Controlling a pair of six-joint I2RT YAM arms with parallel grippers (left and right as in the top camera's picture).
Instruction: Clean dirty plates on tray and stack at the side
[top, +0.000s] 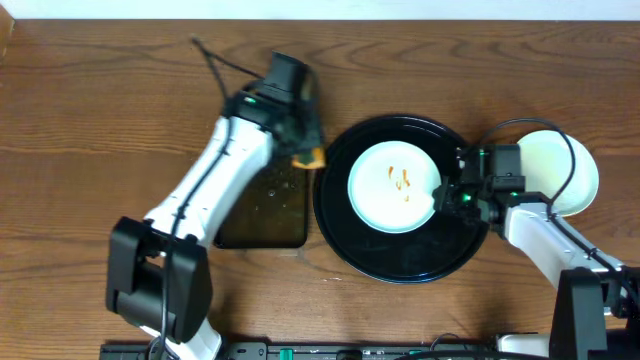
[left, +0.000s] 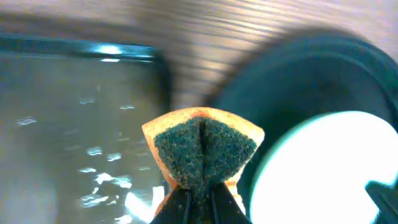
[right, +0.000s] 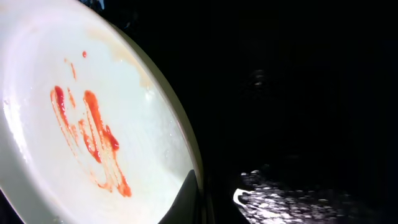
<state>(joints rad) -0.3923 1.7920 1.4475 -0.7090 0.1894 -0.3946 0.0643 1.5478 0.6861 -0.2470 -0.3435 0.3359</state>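
A pale mint-blue plate (top: 390, 187) with an orange-brown sauce smear lies on the round black tray (top: 400, 258). My right gripper (top: 447, 196) is shut on the plate's right rim; the right wrist view shows the smeared plate (right: 74, 124) with a finger over its edge (right: 194, 193). A pale yellow plate (top: 560, 170) lies on the wood tabletop to the right of the tray. My left gripper (top: 300, 140) is shut on an orange sponge with a dark green scrub face (left: 204, 149), held just left of the tray's upper left rim. A third plate is not in view.
A smaller rectangular black tray (top: 270, 215), wet with droplets, lies left of the round tray, under my left arm. Brown wood tabletop (top: 90, 130) stretches to the left. A cable runs behind the left arm at the back.
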